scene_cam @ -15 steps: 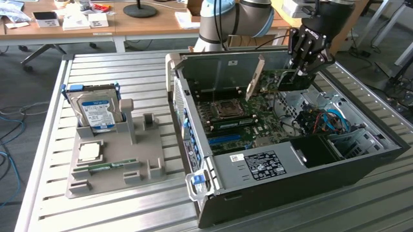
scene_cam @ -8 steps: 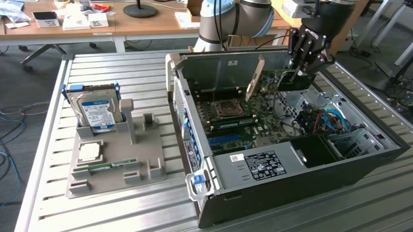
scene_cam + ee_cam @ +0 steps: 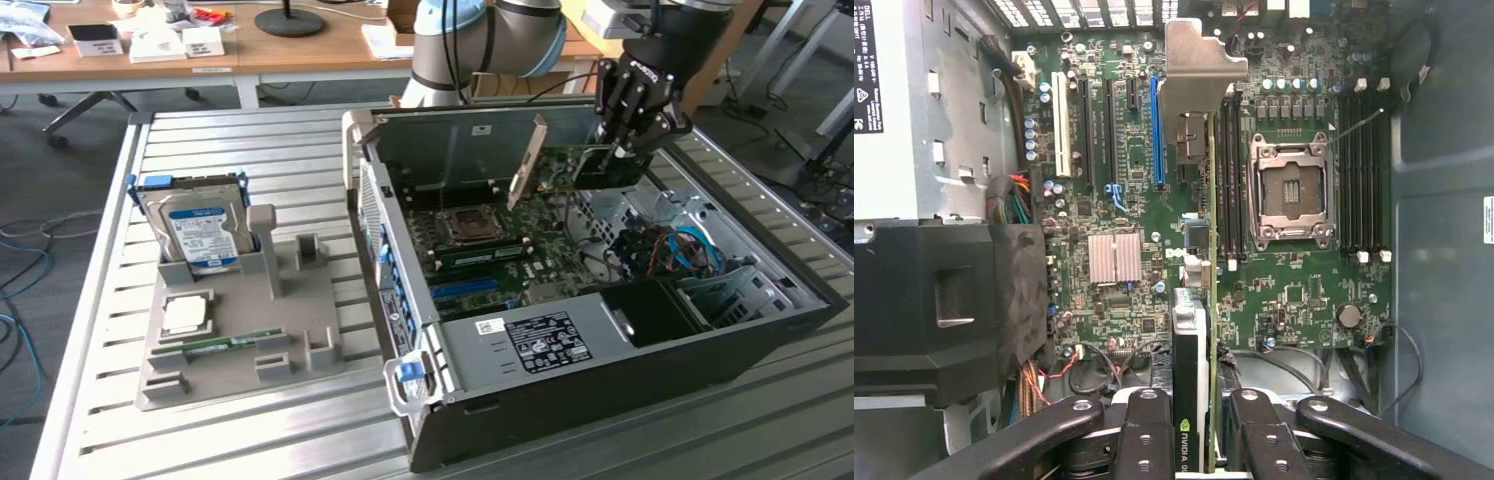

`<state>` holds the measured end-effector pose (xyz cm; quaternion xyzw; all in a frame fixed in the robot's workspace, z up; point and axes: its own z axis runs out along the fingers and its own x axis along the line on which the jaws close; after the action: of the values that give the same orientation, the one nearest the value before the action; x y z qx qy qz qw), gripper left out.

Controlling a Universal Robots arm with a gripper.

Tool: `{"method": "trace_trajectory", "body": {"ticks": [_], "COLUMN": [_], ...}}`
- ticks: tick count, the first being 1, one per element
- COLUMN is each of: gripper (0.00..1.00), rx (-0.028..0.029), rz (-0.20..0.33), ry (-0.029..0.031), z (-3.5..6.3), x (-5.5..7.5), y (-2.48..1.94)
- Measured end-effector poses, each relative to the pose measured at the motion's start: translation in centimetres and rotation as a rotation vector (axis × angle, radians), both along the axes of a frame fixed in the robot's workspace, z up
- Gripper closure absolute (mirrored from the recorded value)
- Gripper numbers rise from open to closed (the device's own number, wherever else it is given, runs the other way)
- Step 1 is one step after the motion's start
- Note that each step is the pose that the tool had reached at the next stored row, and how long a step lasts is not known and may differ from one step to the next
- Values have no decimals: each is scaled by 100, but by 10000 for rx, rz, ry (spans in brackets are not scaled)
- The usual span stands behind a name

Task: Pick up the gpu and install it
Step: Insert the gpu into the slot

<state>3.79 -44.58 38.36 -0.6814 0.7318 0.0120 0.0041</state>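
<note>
**Item:** gpu (image 3: pixel 594 168), green card with silver bracket (image 3: pixel 530 160).
**Location:** hangs on edge above the motherboard (image 3: pixel 521 240) inside the open computer case (image 3: pixel 601 350); apart from the board, not seated.
**Holder:** pincer (image 3: pixel 625 150), clamped on the card's upper edge with fingers (image 3: pixel 1144 440) on either side, likely so the connector edge faces the slots.
**Alignment:** in the wrist view, the card sits edge-on just beside the blue slot (image 3: pixel 1157 130).
**Also present:** hard drive (image 3: pixel 200 230), upright in a grey holder (image 3: pixel 240 350) on the worktop (image 3: pixel 200 140).

Exterior view looks down slantwise from outside the computer case (image 3: pixel 601 400); wrist view sits close above its motherboard (image 3: pixel 1304 300), the ground both share.
</note>
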Motion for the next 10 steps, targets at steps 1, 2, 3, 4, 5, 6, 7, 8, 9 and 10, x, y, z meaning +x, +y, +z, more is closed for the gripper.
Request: {"method": "trace_trajectory", "body": {"ticks": [1,2,3,4,5,6,7,8,9,10], "gripper": [73,73,73,73,73,73,73,73,73,73], "rx": [0,1,2,2,1,1,0,0,-1,-1], "rz": [0,-1,-2,0,3,6,9,13,16,17], "ry": [0,0,-2,-7,-14,-21,-32,-42,-50,-51], "z": [0,-2,-4,-7,-11,-15,-20,-23,-24,-24], "x": [-1,-5,-9,-14,-19,-25,-33,-41,-48,-50], "y": [0,0,0,0,0,0,0,0,-1,-1]}}
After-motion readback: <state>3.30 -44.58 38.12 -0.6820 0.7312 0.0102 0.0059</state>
